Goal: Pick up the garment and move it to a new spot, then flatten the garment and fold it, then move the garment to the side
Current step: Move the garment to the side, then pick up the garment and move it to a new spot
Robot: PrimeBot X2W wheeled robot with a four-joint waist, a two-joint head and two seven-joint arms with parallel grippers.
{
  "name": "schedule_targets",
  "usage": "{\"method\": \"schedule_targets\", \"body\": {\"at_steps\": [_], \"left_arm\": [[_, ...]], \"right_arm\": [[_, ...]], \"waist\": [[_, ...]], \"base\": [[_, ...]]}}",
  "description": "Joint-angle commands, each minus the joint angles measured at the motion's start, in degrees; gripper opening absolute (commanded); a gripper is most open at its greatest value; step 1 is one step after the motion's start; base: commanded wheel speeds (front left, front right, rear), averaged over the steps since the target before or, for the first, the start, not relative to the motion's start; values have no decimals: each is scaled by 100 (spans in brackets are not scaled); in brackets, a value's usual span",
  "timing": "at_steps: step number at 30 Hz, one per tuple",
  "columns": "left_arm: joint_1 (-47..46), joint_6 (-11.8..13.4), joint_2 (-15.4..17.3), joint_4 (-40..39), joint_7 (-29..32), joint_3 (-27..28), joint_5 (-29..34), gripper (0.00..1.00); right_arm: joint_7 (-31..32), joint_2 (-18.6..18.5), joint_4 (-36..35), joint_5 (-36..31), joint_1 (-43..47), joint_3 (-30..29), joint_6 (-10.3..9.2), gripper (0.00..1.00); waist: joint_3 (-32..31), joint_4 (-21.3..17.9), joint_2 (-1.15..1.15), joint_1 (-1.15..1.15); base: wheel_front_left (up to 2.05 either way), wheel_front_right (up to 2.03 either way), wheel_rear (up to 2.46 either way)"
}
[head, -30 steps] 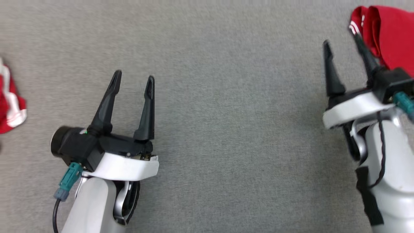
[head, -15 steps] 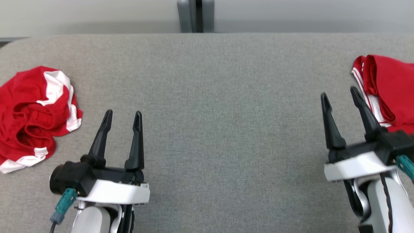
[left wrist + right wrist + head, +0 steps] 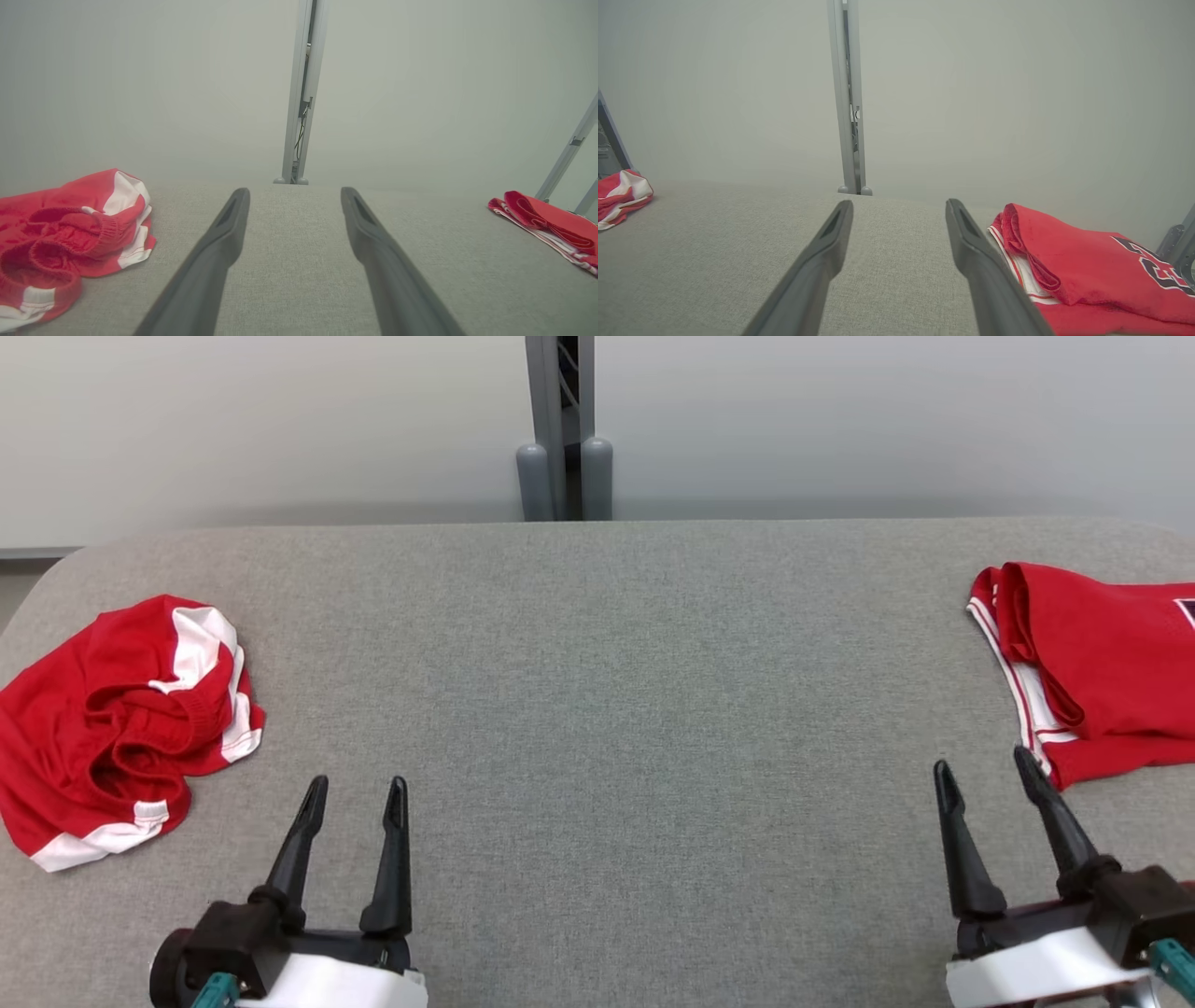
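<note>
Between the crumpled garment (image 3: pixel 103 709) and folded jersey (image 3: pixel 1111 663), the left fingers (image 3: pixel 297 845) and right fingers (image 3: pixel 960 845) stand spread, empty.

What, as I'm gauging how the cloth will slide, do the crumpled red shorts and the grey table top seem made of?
The crumpled red shorts: soft matte knit, perhaps polyester or cotton; it slumps in loose folds and shows a gathered elastic waistband. The grey table top: matte woven upholstery-like cloth, with a fine heathered weave.
</note>
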Motion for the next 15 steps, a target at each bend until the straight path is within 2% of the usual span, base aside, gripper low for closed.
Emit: {"method": "schedule_targets", "body": {"at_steps": [1,8,15], "left_arm": [[92,3,21,7,-23,-18,34,100],[187,52,19,69,-23,-110,-33,100],[174,27,19,144,-23,-131,-81,100]], "right_arm": [[-30,-12,2,67,108,18,-1,100],[-30,-11,64,129,254,80,-1,100],[-30,-10,158,204,342,51,-1,100]], "waist": [[-51,-38,0,0],[-150,-74,0,0],[-266,95,0,0]], "base": [[0,0,0],[0,0,0],[0,0,0]]}}
